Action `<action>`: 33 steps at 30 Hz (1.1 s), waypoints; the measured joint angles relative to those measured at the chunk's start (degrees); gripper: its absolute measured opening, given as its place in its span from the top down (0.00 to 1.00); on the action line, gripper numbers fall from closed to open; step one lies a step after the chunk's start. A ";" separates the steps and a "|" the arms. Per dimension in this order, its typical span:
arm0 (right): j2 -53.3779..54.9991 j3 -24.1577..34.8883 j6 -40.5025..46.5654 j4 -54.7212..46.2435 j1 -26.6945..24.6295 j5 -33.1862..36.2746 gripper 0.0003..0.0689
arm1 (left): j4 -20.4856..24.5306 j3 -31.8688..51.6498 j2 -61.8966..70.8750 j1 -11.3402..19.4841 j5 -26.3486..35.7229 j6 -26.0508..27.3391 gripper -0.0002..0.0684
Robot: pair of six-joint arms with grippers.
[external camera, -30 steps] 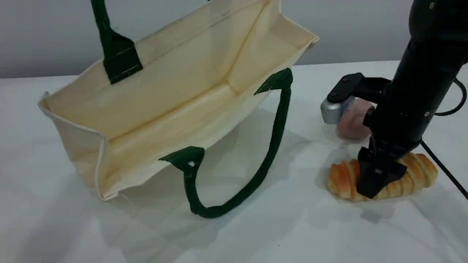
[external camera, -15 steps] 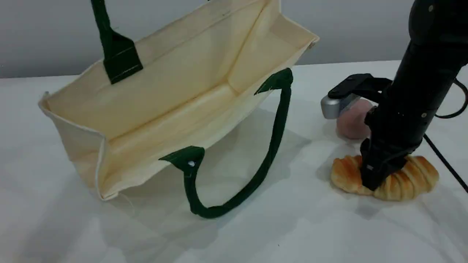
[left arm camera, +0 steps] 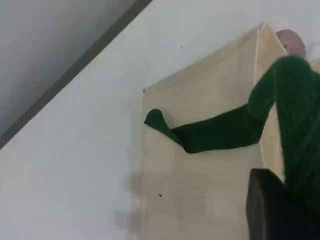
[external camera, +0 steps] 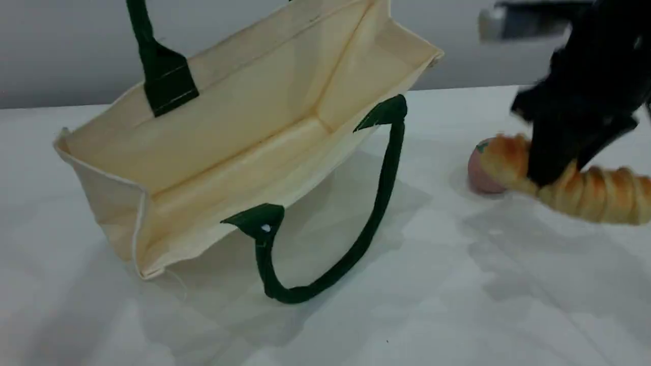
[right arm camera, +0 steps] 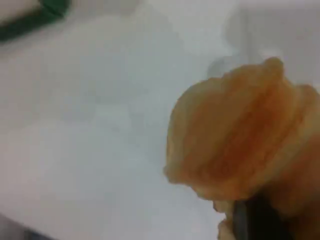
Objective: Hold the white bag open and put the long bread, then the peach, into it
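The white bag (external camera: 244,117) lies tilted on the table with its mouth gaping toward the camera. Its upper green handle (external camera: 147,46) runs up out of the scene view. In the left wrist view that handle (left arm camera: 295,125) leads into my left gripper (left arm camera: 280,200), which is shut on it above the bag (left arm camera: 200,185). My right gripper (external camera: 546,173) is shut on the long bread (external camera: 590,190) and holds it tilted above the table at the right. The bread (right arm camera: 240,145) fills the lower right of the right wrist view. The peach (external camera: 478,175) sits on the table, partly hidden behind the bread's left end.
The bag's lower green handle (external camera: 376,213) loops out onto the white table (external camera: 432,305) in front of the bag. A grey wall (external camera: 483,56) stands behind the table.
My right gripper closed on the long bread and lifted it up and to the right, off the table. This left the peach partly hidden. The bag and left arm stayed still.
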 joint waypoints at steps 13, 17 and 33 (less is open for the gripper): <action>-11.21 -0.06 6.14 29.37 0.00 6.56 0.80 | 0.00 0.00 0.00 0.00 0.00 0.00 0.89; -11.15 -0.06 1.22 42.72 0.07 6.42 0.81 | -0.19 0.00 0.00 0.00 0.00 0.00 0.89; -4.16 -0.01 -6.00 63.99 5.24 -1.71 0.82 | -0.46 0.00 0.00 0.00 0.00 0.00 0.89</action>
